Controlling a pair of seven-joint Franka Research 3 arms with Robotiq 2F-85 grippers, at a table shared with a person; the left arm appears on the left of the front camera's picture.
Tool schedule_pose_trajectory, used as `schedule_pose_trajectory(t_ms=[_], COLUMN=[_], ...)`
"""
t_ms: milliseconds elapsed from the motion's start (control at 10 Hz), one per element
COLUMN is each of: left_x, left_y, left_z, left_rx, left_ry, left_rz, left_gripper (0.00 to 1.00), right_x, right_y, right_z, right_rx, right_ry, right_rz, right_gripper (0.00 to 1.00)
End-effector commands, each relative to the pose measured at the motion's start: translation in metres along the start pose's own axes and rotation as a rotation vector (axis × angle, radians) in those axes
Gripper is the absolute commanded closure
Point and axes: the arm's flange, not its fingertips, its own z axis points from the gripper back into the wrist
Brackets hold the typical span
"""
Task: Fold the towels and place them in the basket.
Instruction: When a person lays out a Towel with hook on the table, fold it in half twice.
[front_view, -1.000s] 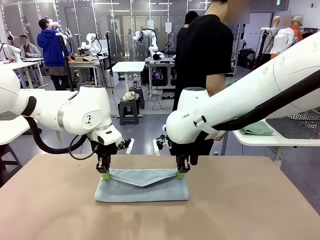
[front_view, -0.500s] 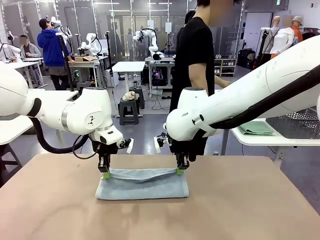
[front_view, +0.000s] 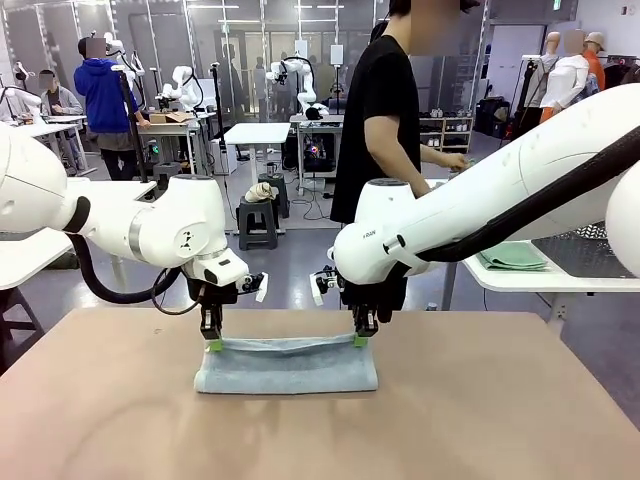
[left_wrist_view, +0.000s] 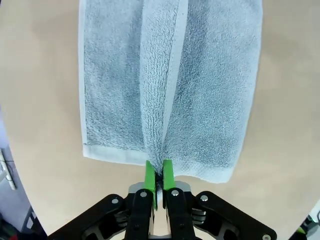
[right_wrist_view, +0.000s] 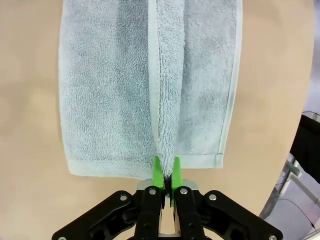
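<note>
A pale blue-grey towel (front_view: 287, 370) lies on the wooden table (front_view: 320, 430), its upper layer raised along the far edge. My left gripper (front_view: 213, 343) is shut on that layer's left corner, and my right gripper (front_view: 360, 339) is shut on its right corner. In the left wrist view the green pads (left_wrist_view: 150, 175) pinch a ridge of the blue-grey towel (left_wrist_view: 170, 80). The right wrist view has the green pads (right_wrist_view: 158, 173) clamped on the same ridge of the towel (right_wrist_view: 150, 85). A mint green towel (front_view: 513, 257) lies on a white side table at the right. The basket is partly in view.
A person in a black shirt (front_view: 385, 110) stands at the far side, reaching toward the white side table (front_view: 550, 278). A dark mesh basket (front_view: 592, 252) lies on that side table. Bare wooden tabletop surrounds the towel on all sides.
Both grippers have carried the towel's held edge toward the far side, and the sagging middle of that layer has pulled straight. The person has turned toward the side table.
</note>
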Motion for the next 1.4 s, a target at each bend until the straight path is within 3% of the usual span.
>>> schedule_pose_trajectory(t_ms=[0, 100, 200, 300, 400, 500, 600, 700, 800, 1100, 1200, 1300], left_x=[0.005, 0.004, 0.003, 0.001, -0.002, -0.005, -0.010, -0.015, -0.021, -0.061, -0.076, -0.092], left_y=[0.011, 0.013, 0.015, 0.016, 0.017, 0.018, 0.019, 0.018, 0.013, -0.029, -0.044, -0.056], left_z=[-0.006, -0.009, -0.011, -0.012, -0.012, -0.011, -0.008, -0.001, 0.012, 0.072, 0.092, 0.107], left_rx=[0.038, 0.037, 0.044, 0.054, 0.064, 0.072, 0.089, 0.140, 0.175, 0.011, 0.003, -0.013], left_ry=[0.016, 0.013, 0.007, 0.005, 0.005, 0.004, -0.002, -0.013, -0.015, -0.201, -0.238, -0.265], left_rz=[0.012, 0.019, 0.026, 0.041, 0.047, 0.053, 0.058, 0.077, 0.088, 0.060, 0.035, 0.044], left_gripper=[0.93, 0.93, 0.73, 0.73, 0.54, 0.70, 0.35, 0.51, 0.18, 0.18, 0.18, 0.18], right_x=[-0.001, -0.001, -0.001, -0.003, -0.005, -0.007, -0.009, -0.012, -0.014, -0.012, -0.011, -0.009], right_y=[-0.010, -0.011, -0.013, -0.013, -0.014, -0.014, -0.016, -0.016, -0.012, 0.039, 0.059, 0.079], right_z=[-0.008, -0.010, -0.010, -0.010, -0.008, -0.005, -0.002, 0.005, 0.019, 0.074, 0.094, 0.118], right_rx=[-0.025, -0.034, -0.037, -0.050, -0.055, -0.064, -0.074, -0.104, -0.130, 0.018, 0.014, 0.008], right_ry=[0.000, -0.002, -0.021, -0.023, -0.028, -0.029, -0.030, -0.016, -0.020, -0.102, -0.103, -0.141], right_rz=[-0.001, 0.001, -0.018, -0.015, -0.017, -0.014, -0.012, -0.023, -0.022, -0.198, -0.281, -0.463], right_gripper=[0.93, 0.93, 0.79, 0.73, 0.59, 0.54, 0.39, 0.34, 0.24, 0.24, 0.24, 0.24])
